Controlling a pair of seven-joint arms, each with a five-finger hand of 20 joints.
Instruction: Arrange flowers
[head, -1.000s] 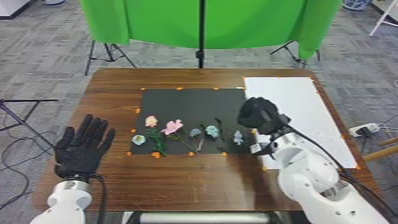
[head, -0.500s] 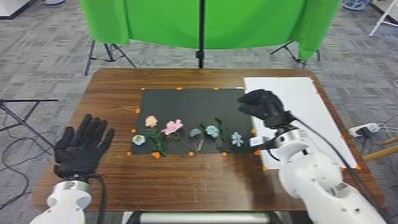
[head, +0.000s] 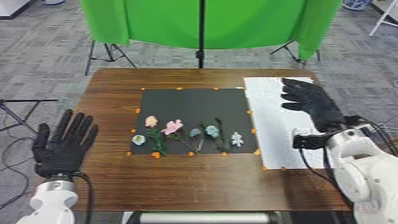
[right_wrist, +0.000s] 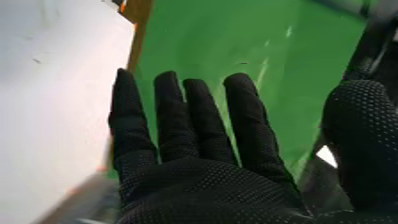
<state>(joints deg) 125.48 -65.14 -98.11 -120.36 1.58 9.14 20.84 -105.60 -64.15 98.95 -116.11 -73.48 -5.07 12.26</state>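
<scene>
1. The left hand (head: 62, 152) is hovering over the left edge of the brown table (head: 213, 185); its fingers are stretching out straight and slightly apart, released.
2. The right hand (head: 313, 102) is hovering over the white sheet (head: 274, 132), well apart from the flowers. In the right wrist view, its fingers are extending long and loose, released, with the thumb standing wide to the side.
3. The flowers are lying in a loose row along the near part of the black mat (head: 178, 102). From left to right, a pale white-blue flower (head: 139, 140), a peach flower (head: 151, 121) lying farther back, a pink flower (head: 173, 127), a grey-blue flower (head: 195, 132), a light blue flower (head: 212, 131) and a whitish flower (head: 236, 139) are showing.
4. Green leaves (head: 159, 144) are spreading below the peach flower.
5. Beyond the table, a green cloth (head: 147, 22) is hanging behind a black pole (head: 202, 30).
</scene>
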